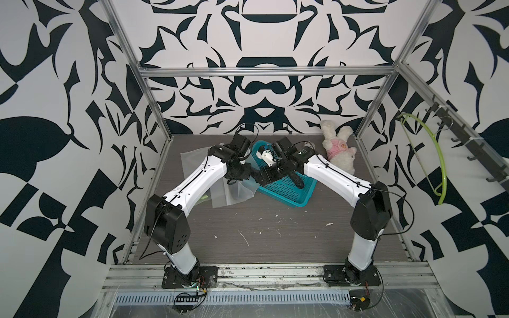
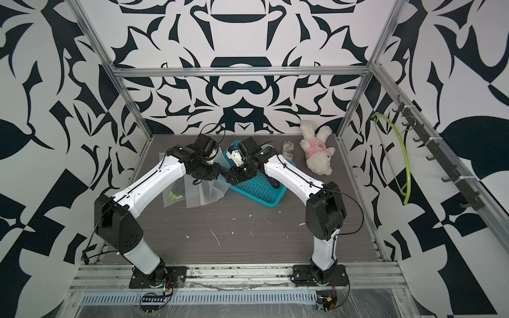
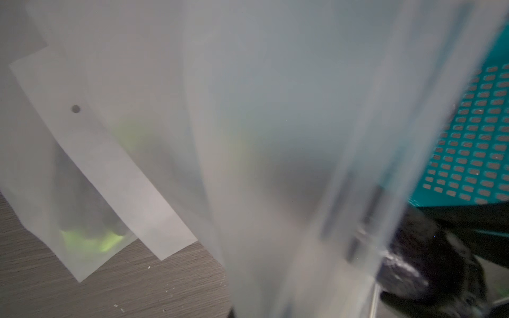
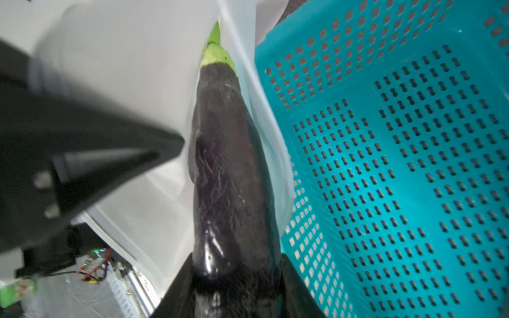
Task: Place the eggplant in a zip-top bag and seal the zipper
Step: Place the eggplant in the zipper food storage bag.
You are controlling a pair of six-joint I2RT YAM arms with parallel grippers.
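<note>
Eggplant (image 4: pixel 228 170), clamped in your right hand (image 4: pixel 237 278), pointed stem-first into the zip-top bag (image 4: pixel 132 68) pinched tight in your left hand (image 4: pixel 165 148); you needed a straight, deep push.

You've got the eggplant (image 4: pixel 228 170) clamped by its blunt end in your right gripper (image 4: pixel 234 278), a black finger on either side. Its green cap noses into the mouth of the frosted zip-top bag (image 4: pixel 132 68), with film folding round both flanks. Your left gripper (image 4: pixel 165 148) nips the bag's film close alongside. The teal perforated basket (image 4: pixel 303 55) sits just beside the bag.
</note>
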